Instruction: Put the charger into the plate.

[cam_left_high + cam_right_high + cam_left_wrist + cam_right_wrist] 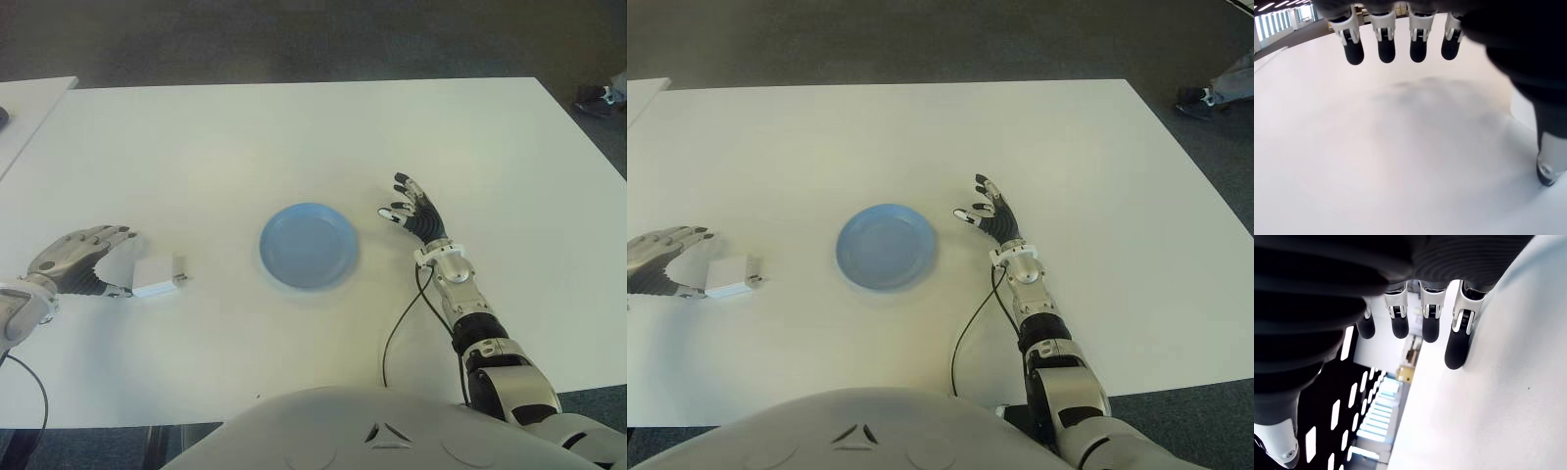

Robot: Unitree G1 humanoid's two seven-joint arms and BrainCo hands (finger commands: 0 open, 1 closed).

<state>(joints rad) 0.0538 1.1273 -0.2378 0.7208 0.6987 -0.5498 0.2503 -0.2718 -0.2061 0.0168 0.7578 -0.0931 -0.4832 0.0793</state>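
The white charger (157, 276) lies flat on the white table (294, 147), left of the blue plate (309, 245), with a short gap between them. My left hand (86, 257) is just left of the charger, open, with its thumb close to the charger's near edge. In the left wrist view its fingers (1386, 46) stretch out straight above bare table and hold nothing. The plate has nothing in it. My right hand (416, 211) shows to the right of the plate, fingers spread, and it holds nothing.
A black cable (397, 323) runs from my right forearm across the table toward its near edge. Another white table (24, 108) stands at the far left. A person's shoe (598, 98) is on the dark floor past the table's far right corner.
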